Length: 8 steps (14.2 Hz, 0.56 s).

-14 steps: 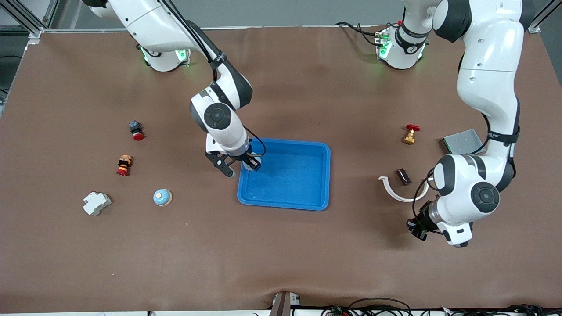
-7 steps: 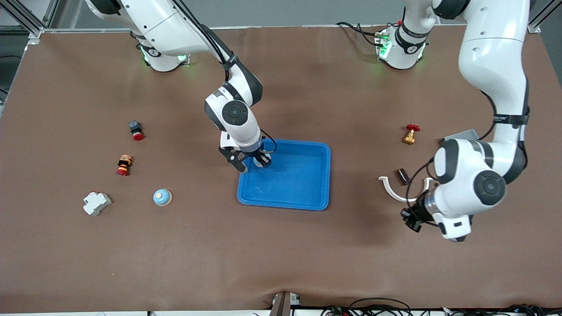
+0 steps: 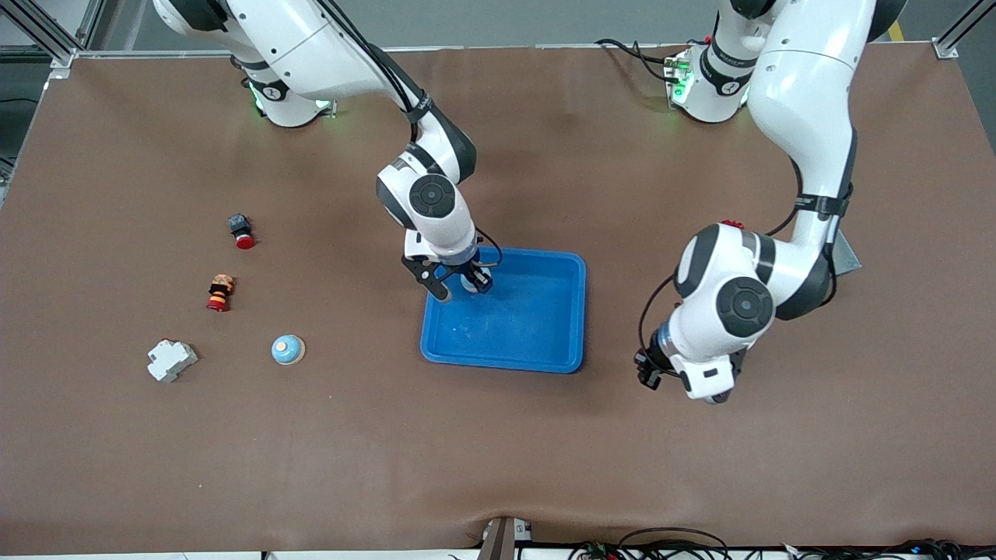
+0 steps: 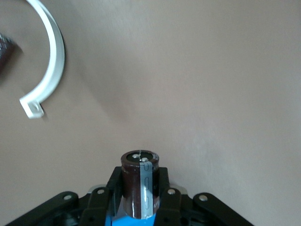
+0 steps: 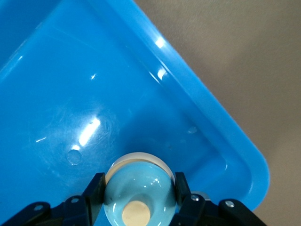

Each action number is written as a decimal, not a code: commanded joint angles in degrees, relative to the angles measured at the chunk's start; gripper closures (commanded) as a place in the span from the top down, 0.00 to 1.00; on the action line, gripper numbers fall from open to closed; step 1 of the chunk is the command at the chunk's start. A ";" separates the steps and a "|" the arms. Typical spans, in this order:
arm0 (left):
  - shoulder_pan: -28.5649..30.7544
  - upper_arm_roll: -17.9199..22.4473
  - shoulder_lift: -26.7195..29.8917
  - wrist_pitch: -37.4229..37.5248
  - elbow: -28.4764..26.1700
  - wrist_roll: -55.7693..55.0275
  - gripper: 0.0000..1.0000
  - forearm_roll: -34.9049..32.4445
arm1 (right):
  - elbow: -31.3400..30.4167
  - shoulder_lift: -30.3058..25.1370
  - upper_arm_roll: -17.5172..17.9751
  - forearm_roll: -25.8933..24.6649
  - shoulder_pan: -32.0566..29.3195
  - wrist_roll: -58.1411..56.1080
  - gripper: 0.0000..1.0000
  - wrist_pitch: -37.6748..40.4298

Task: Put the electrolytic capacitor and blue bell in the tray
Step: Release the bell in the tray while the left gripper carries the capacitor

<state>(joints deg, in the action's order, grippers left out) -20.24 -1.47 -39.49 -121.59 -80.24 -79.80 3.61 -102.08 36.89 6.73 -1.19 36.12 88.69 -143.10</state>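
right gripper [image 5: 139, 200] gripping blue bell [image 5: 138, 188] over tray [image 5: 202, 103] (left holds capacitor [image 4: 140, 181])

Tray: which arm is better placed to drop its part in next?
Right. Its end effector holds the blue bell directly over the tray. The left end effector grips the capacitor over bare table, toward the left arm's end, and has yet to reach the tray.

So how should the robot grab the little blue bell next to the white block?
Probably straight down from above, pinching the bell across its round sides, low near the wide base. It sits upright, dome up with a pale button on top; the smooth top would likely slip, while the sides offer two opposite spots.
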 commanded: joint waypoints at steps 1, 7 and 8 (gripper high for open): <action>-3.13 0.77 0.73 0.30 0.26 -1.94 0.00 0.44 | 1.88 1.52 -0.84 -1.18 0.97 1.67 0.00 -0.60; -8.58 0.68 -0.41 0.22 0.17 -6.68 0.00 0.44 | 3.02 3.28 -2.60 -2.41 1.59 1.58 0.00 -1.22; -9.54 0.68 -1.19 0.30 0.09 -7.73 0.00 0.35 | 3.11 3.54 -2.68 -2.76 1.59 1.58 0.00 -1.22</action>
<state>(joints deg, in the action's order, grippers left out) -28.52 -1.40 -39.70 -121.54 -80.17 -86.00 3.61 -100.81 38.89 5.18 -2.31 36.45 88.72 -144.15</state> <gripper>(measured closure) 0.665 0.352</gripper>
